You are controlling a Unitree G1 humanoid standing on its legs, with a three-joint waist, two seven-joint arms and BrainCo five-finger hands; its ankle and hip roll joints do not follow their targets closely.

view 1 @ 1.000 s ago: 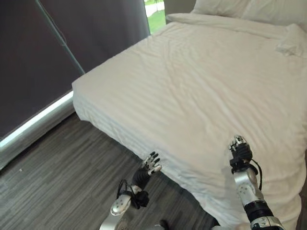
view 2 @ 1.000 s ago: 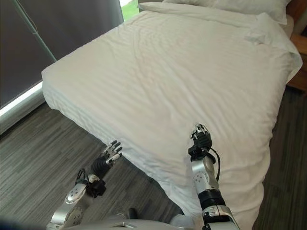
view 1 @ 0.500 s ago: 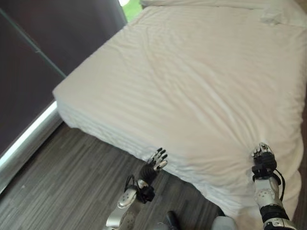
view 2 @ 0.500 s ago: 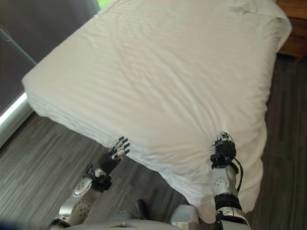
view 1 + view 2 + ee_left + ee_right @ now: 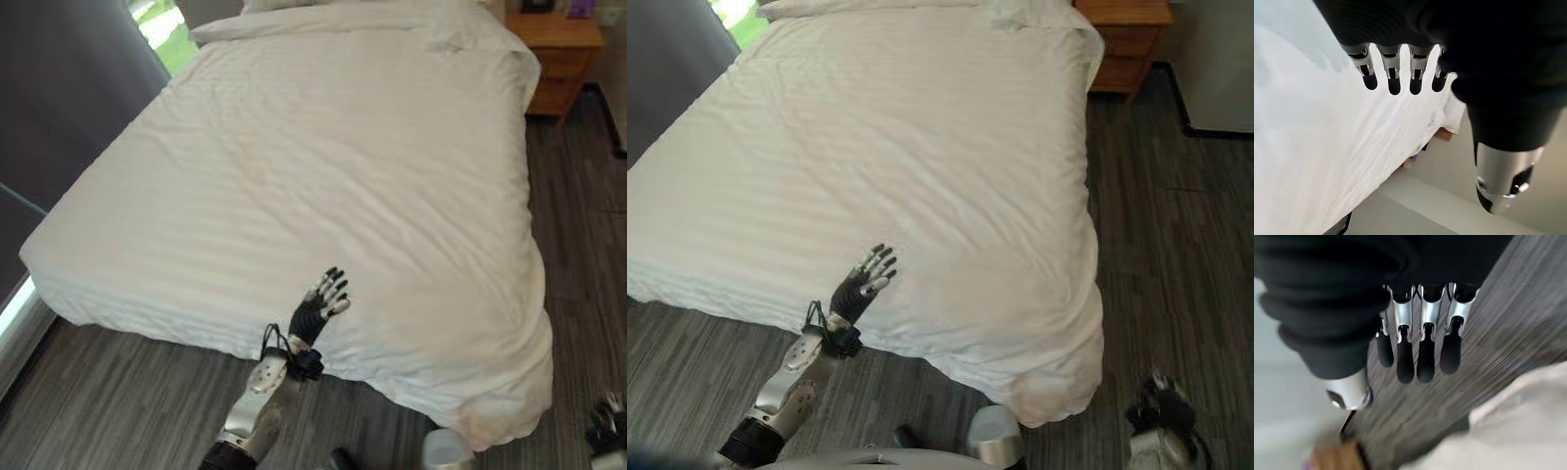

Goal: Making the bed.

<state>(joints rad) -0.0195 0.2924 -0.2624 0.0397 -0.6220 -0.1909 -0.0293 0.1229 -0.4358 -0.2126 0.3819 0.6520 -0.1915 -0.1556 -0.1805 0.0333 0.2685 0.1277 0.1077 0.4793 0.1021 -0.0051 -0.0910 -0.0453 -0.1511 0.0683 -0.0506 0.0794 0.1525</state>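
**Bed with white duvet: risks and present condition**

Risks, left to right. Left hand [image 5: 320, 305], lower centre of the left eye view: fingers straight and spread, holding nothing, raised over the near edge of the white striped cotton duvet [image 5: 323, 176]. A pass made too lightly would likely leave the faint creases in place; a push made too hard could drag the cover toward one side and skew the overhang. Right hand [image 5: 1161, 409], lower right corner of the right eye view: low over the dark grey wood-plank floor [image 5: 1176, 225], well apart from the bed, fingers relaxed and released, grasping nothing. From there it probably cannot steady the cover, so a one-handed pull may bunch the lower right corner further.

Condition. The duvet covers the mattress across the centre of the frame, largely flat, with shallow diagonal wrinkles. Its lower right corner hangs rumpled toward the floor. White pillows [image 5: 294, 10] lie along the upper edge; a brown wooden nightstand [image 5: 560, 44] stands at upper right.
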